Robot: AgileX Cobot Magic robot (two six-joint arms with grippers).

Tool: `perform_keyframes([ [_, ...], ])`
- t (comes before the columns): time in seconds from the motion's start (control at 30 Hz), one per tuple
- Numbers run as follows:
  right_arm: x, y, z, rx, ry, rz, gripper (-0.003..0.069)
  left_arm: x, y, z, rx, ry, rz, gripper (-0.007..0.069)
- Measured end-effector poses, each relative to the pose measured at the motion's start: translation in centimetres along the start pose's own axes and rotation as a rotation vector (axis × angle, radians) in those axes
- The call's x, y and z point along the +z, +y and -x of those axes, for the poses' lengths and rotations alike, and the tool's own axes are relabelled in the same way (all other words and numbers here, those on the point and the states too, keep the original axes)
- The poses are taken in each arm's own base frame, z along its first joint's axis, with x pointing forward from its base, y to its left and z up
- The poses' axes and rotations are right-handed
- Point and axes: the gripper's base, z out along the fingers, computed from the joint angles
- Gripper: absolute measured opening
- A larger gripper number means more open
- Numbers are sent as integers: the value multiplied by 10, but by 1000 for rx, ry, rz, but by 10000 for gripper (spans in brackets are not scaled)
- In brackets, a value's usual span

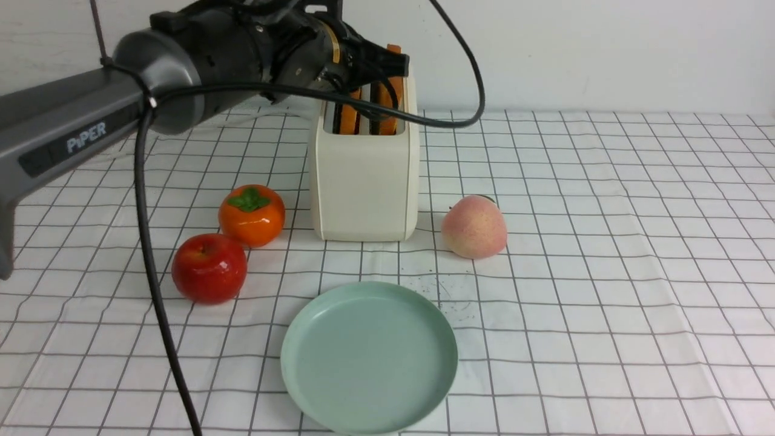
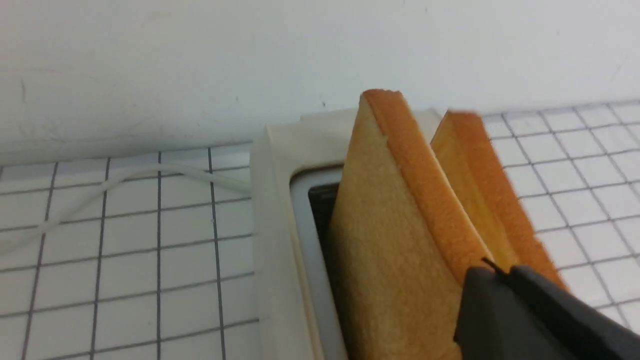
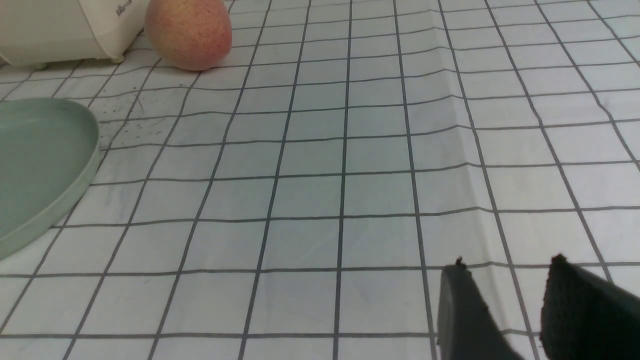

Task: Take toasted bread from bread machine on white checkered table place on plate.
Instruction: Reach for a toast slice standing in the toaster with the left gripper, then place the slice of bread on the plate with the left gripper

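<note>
The cream bread machine (image 1: 363,188) stands on the white checkered table (image 1: 605,242), with two slices of toasted bread upright in its slots. In the left wrist view the nearer slice (image 2: 390,240) and the farther slice (image 2: 480,165) rise out of the toaster's top (image 2: 275,225). My left gripper (image 1: 390,63) hovers at the toaster's top. Its fingers are pressed together at the slices' upper edges (image 2: 501,270), with nothing between them. The mint-green plate (image 1: 369,357) lies bare in front of the toaster. My right gripper (image 3: 507,262) hangs open low over the cloth, right of the plate (image 3: 40,165).
An orange persimmon (image 1: 252,215) and a red apple (image 1: 209,267) sit left of the toaster. A peach (image 1: 474,227) sits at its right. The toaster's white cord (image 2: 125,180) trails over the cloth to its left. Dark crumbs (image 1: 448,297) dot the cloth by the plate.
</note>
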Motion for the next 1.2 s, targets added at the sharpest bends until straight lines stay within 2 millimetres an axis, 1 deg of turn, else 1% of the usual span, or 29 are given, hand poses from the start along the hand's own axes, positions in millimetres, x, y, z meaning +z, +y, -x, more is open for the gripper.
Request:
perform_keyframes([
  [0.1, 0, 0, 0, 0, 0, 0, 241, -43, 1, 36, -17, -97, -13, -13],
  [0.13, 0, 0, 0, 0, 0, 0, 241, -47, 1, 39, -18, -105, -14, -13],
  [0.17, 0, 0, 0, 0, 0, 0, 241, -80, 3, 59, -39, -156, -17, -13],
  [0.2, 0, 0, 0, 0, 0, 0, 241, -89, 4, 64, -44, -172, -19, -13],
  [0.23, 0, 0, 0, 0, 0, 0, 241, -122, 7, 79, -80, -189, -19, -13],
  [0.27, 0, 0, 0, 0, 0, 0, 241, -142, 8, 85, -97, -189, -21, -13],
  [0.3, 0, 0, 0, 0, 0, 0, 241, -159, 10, 87, -107, -174, -27, -13],
  [0.33, 0, 0, 0, 0, 0, 0, 241, -162, 11, 87, -109, -172, -25, -13],
  [0.37, 0, 0, 0, 0, 0, 0, 241, -185, 11, 80, -110, -105, -62, -13],
  [0.4, 0, 0, 0, 0, 0, 0, 241, -189, 12, 77, -110, -94, -67, -13],
  [0.43, 0, 0, 0, 0, 0, 0, 241, -193, 10, 69, -112, -54, -94, -13],
  [0.47, 0, 0, 0, 0, 0, 0, 241, -198, 9, 49, -117, 30, -141, -13],
  [0.53, 0, 0, 0, 0, 0, 0, 241, -196, 2, 3, -159, 198, -263, -13],
  [0.6, 0, 0, 0, 0, 0, 0, 241, -189, -3, -44, -199, 336, -355, -13],
  [0.63, 0, 0, 0, 0, 0, 0, 241, -189, -4, -47, -204, 344, -367, -13],
  [0.67, 0, 0, 0, 0, 0, 0, 241, -183, -8, -78, -238, 414, -447, -13],
  [0.7, 0, 0, 0, 0, 0, 0, 241, -183, -9, -80, -245, 410, -470, -13],
  [0.77, 0, 0, 0, 0, 0, 0, 241, -174, -12, -108, -281, 421, -539, -13],
  [0.83, 0, 0, 0, 0, 0, 0, 241, -164, -14, -118, -318, 400, -569, -13],
  [0.9, 0, 0, 0, 0, 0, 0, 241, -154, -13, -124, -350, 397, -573, -13],
  [0.93, 0, 0, 0, 0, 0, 0, 241, -144, -11, -130, -382, 407, -570, -13],
  [1.03, 0, 0, 0, 0, 0, 0, 241, -128, -1, -139, -417, 439, -540, -13],
  [1.07, 0, 0, 0, 0, 0, 0, 241, -128, -2, -139, -415, 439, -541, -13],
  [1.13, 0, 0, 0, 0, 0, 0, 241, -122, 11, -142, -443, 455, -523, -13],
  [1.2, 0, 0, 0, 0, 0, 0, 241, -121, 15, -141, -452, 459, -524, -13],
])
